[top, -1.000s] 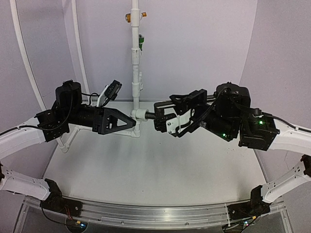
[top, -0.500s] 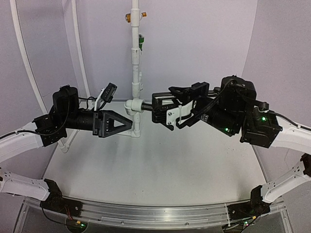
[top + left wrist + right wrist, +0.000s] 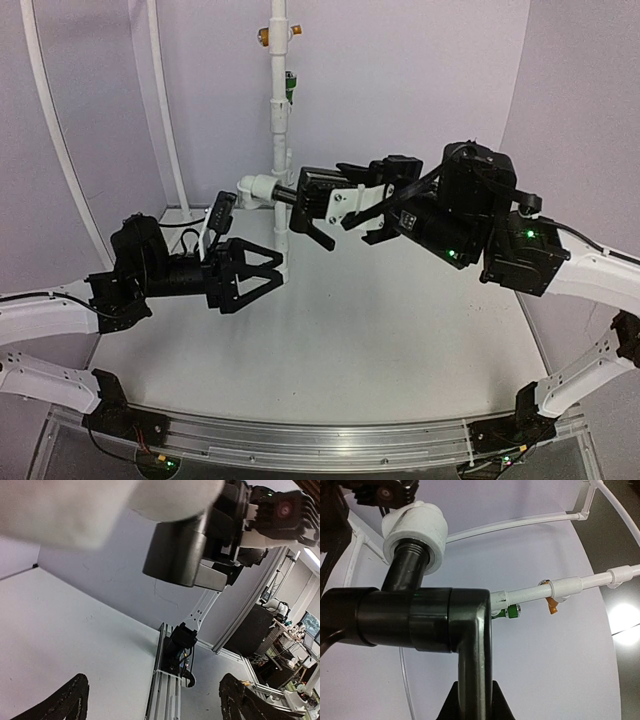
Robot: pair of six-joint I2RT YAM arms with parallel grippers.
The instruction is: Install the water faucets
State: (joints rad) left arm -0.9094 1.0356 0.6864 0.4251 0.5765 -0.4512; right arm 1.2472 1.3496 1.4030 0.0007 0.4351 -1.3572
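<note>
The black water faucet [image 3: 470, 630], an L-shaped tap, runs up from between my right gripper's [image 3: 472, 705] fingers, which are shut on its stem. A white pipe fitting [image 3: 415, 527] sits on the faucet's threaded end. In the top view the right gripper [image 3: 335, 200] holds the faucet [image 3: 300, 192] level in the air, with the fitting [image 3: 255, 187] just left of the tall white pipe [image 3: 278, 110]. My left gripper [image 3: 262, 275] hangs lower, below the fitting, open and empty. Its fingertips [image 3: 70, 700] stand wide apart in the left wrist view.
The upright white pipe carries an orange valve [image 3: 265, 37] and a green valve [image 3: 290, 85]. Thin white tubing [image 3: 50, 140] arcs up the left side. The white table [image 3: 330, 340] ends at an aluminium rail [image 3: 320, 440] along the near edge.
The right arm has lifted the faucet and its white fitting up and to the left. The left gripper has opened wider and dropped down and back from the fitting.
</note>
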